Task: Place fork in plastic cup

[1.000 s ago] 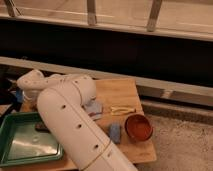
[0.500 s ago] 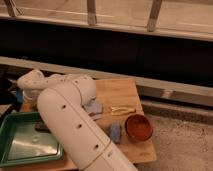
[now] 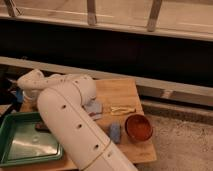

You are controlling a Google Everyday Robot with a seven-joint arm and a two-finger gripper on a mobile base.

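Observation:
A pale fork (image 3: 122,109) lies flat on the wooden table (image 3: 120,90), right of my arm. The small grey-blue plastic cup (image 3: 115,132) stands near the table's front edge, just left of a red-brown bowl (image 3: 138,127). My white arm (image 3: 70,125) rises from the bottom, bends over the table's middle and reaches left. My gripper (image 3: 21,96) is at the far left end of the table, well away from the fork and the cup, and is mostly hidden behind the arm's end.
A green tray (image 3: 20,145) sits at the front left with a small dark thing (image 3: 42,127) at its right rim. A light blue object (image 3: 94,108) lies by my arm's elbow. A dark wall and railing run behind the table.

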